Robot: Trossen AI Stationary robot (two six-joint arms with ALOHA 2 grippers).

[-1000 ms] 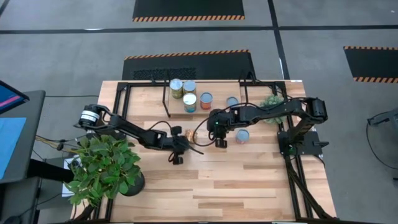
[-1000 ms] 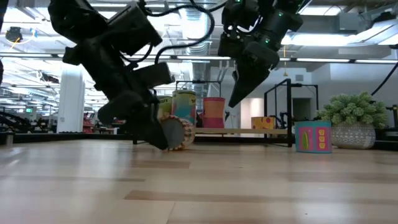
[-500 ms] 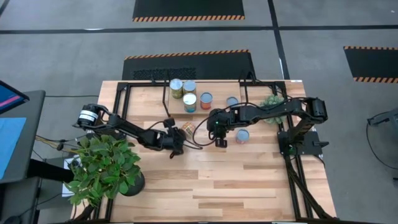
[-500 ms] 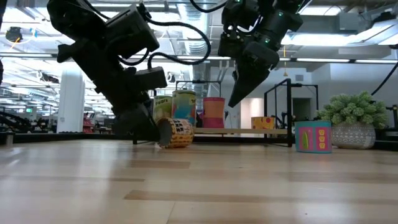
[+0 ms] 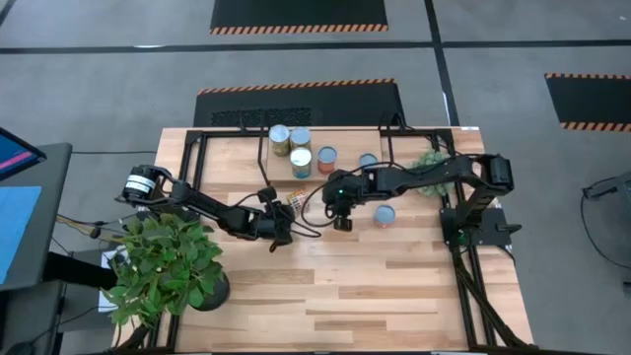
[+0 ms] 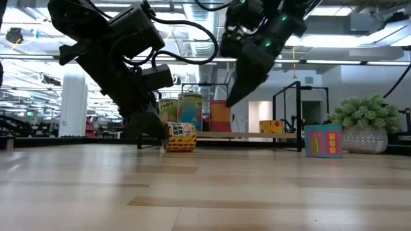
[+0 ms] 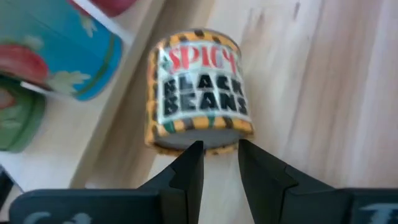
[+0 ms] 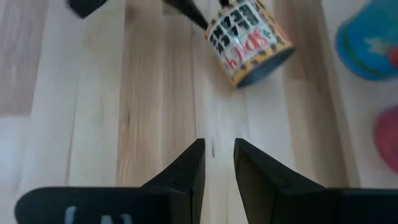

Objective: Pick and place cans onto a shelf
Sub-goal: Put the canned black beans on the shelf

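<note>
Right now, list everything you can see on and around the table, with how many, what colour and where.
Black beans can: one, orange and yellow label, on its side on the table beside the shelf.
Shelf: one, light wood on black legs, at the far edge of the table.
Cans on the shelf: five, silvery or blue tops, green, blue, red and orange sides.
Can on the table: one, blue top, right of the shelf.
Large plant: one, green, near left corner.
Small plant: one, green in a pale pot, far right.
Table: one, light wood planks.
Left gripper: jaws nearly closed, just short of the black beans can.
Right gripper: jaws nearly closed, above the table near that can.
</note>
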